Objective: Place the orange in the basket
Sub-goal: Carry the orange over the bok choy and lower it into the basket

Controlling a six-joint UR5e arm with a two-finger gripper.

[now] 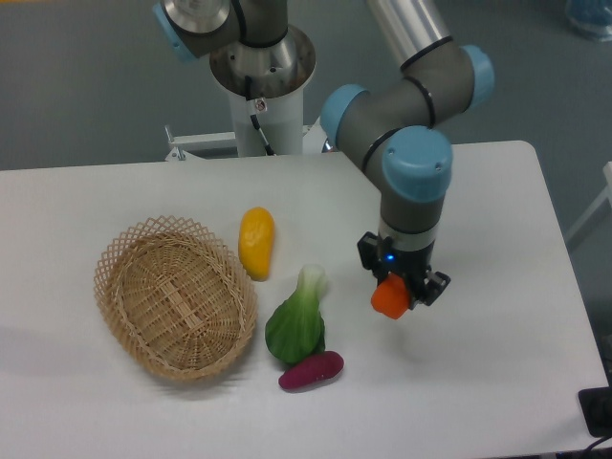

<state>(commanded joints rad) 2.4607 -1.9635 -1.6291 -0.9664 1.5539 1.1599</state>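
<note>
Between black two-finger gripper [402, 289] and oval tan wicker basket [174, 296] near white table's [497, 382] left edge: green leafy vegetable [295, 323], purple oblong tuber [312, 370], yellow oval fruit [256, 242]. Bare tabletop along right edge.
</note>
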